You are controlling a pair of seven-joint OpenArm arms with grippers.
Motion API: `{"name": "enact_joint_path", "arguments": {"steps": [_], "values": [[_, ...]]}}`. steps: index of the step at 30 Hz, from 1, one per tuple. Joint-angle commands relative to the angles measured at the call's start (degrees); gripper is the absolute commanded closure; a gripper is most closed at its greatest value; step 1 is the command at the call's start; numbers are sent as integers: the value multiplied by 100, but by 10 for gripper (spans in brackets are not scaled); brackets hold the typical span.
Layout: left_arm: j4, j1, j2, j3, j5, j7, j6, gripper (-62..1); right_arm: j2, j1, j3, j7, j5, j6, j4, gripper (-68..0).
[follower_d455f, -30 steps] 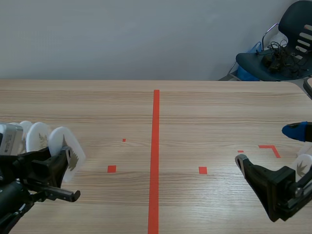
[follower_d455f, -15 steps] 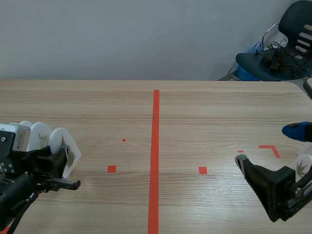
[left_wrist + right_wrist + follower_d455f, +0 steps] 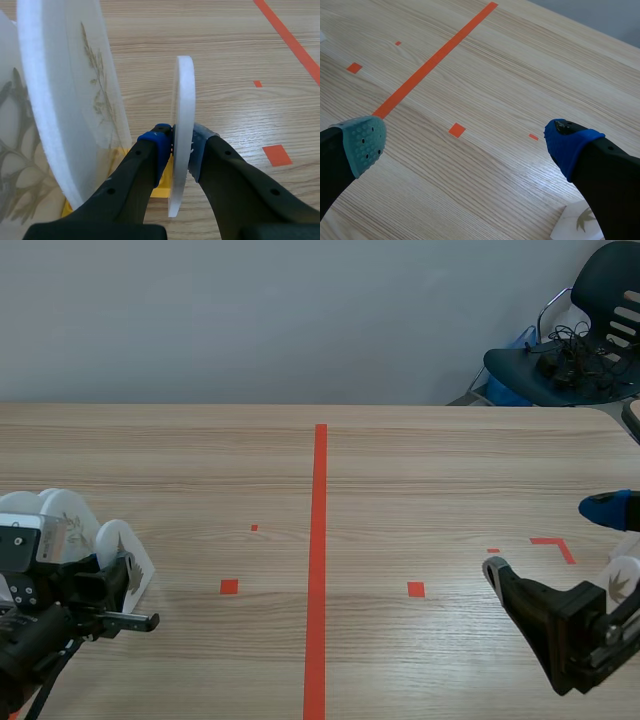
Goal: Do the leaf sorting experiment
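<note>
My left gripper (image 3: 180, 150) is shut on a thin white disc (image 3: 182, 100), held upright and seen edge-on, its lower edge over a yellow rack (image 3: 160, 191). Beside it in the rack stands a larger white disc (image 3: 65, 100) with a pressed grass sprig, and behind that another leaf disc (image 3: 15, 150). In the scene view this gripper (image 3: 112, 585) sits at the table's near left, with the held disc (image 3: 133, 562) next to the standing discs (image 3: 70, 525). My right gripper (image 3: 465, 145) is open over bare wood at the near right (image 3: 500, 580).
A white disc with a small leaf (image 3: 580, 222) lies beside the right gripper, near the table's right edge (image 3: 622, 580). The right gripper's blue fingertip shows at the far right edge. A dark chair (image 3: 590, 330) stands beyond the table's right corner.
The left gripper, still holding its disc, has drawn back to the left and lower, bringing the disc closer to the standing discs. The right arm has not moved.
</note>
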Motion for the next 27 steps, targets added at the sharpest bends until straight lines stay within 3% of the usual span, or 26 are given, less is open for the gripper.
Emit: {"name": "enact_joint_path", "arguments": {"steps": [1, 9, 14, 20, 27], "values": [[68, -7, -4, -13, -15, -101, -11, -86, -2, 68, 52, 66, 24, -22, 76, -679], [66, -4, -4, -11, -15, -98, -15, -98, -2, 68, 52, 66, 24, -22, 76, -679], [72, -4, -7, -11, -15, -101, -15, -229, -2, 68, 52, 66, 24, -22, 76, -679], [284, -2, -9, -13, -15, -98, -15, -230, -2, 68, 52, 66, 24, -22, 76, -679], [1134, 98, -42, -17, -15, -31, -17, -230, -2, 68, 52, 66, 24, -22, 76, -679]]}}
